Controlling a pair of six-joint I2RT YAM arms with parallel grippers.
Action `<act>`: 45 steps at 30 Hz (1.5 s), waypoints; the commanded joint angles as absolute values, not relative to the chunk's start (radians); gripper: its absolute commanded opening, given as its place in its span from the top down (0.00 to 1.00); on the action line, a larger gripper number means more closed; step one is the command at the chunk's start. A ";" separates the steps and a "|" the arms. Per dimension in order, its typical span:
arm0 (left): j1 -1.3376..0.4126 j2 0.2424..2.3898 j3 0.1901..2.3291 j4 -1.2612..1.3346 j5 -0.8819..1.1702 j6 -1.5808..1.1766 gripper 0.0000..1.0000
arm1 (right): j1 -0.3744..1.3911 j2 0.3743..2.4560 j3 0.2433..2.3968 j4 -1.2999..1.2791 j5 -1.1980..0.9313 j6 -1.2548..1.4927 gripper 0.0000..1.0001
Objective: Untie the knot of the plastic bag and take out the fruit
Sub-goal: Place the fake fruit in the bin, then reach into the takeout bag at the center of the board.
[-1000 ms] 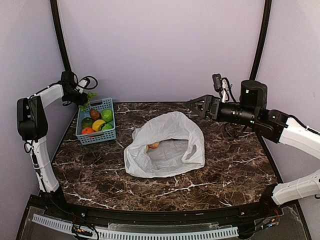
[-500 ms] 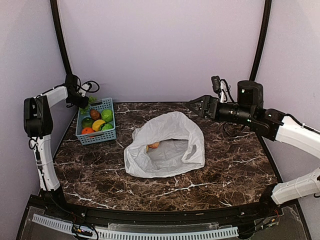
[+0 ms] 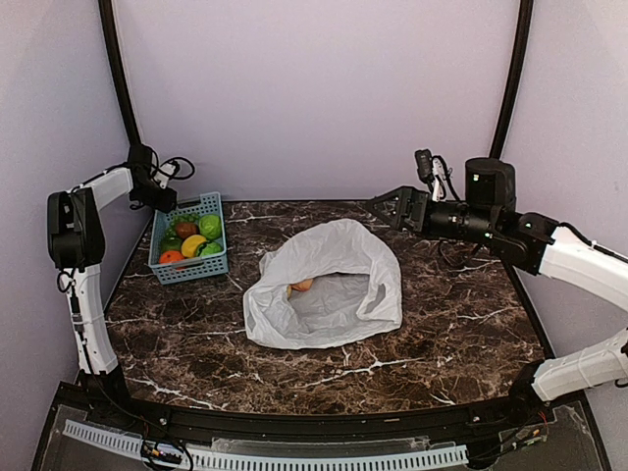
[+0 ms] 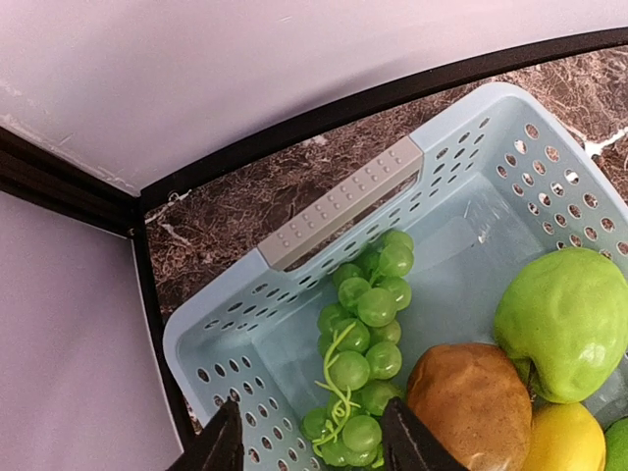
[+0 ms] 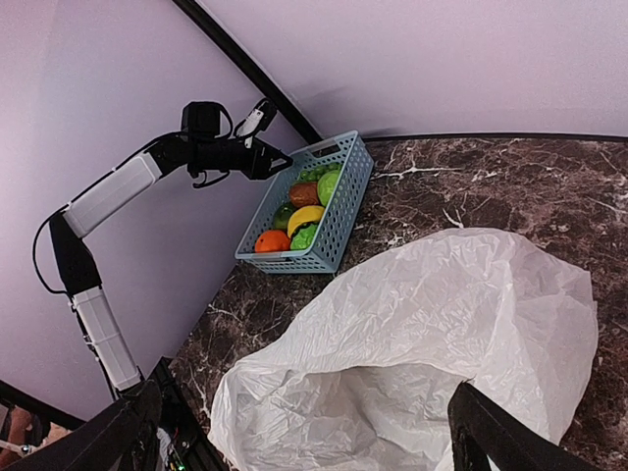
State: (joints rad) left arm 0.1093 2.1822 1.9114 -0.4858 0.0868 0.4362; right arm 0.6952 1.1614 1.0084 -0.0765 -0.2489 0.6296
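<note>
Marble table (image 3: 442, 334): plastic bag (image 3: 339, 257), mouth open, fruit (image 3: 302, 285) inside; left gripper (image 4: 312, 440), jaws half open, over basket (image 4: 339, 204) of grapes (image 4: 365, 339); right gripper (image 3: 383, 204), jaws wide

The thin white plastic bag (image 3: 334, 257) is crinkly, faintly see-through, softly shiny. The dark brown marble-look tabletop (image 3: 442, 324) is smooth and glossy. The pale blue perforated plastic basket (image 4: 471, 169) looks matt, its grey grip (image 4: 339, 206) dimpled. The small green grapes (image 4: 368, 314) gleam; the round brown fruit (image 4: 469, 402) is rough, dull.
</note>
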 commanded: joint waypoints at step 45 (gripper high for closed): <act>-0.515 1.112 0.704 -0.035 0.546 -0.651 0.19 | 0.999 1.431 1.125 -0.257 -0.060 0.476 0.14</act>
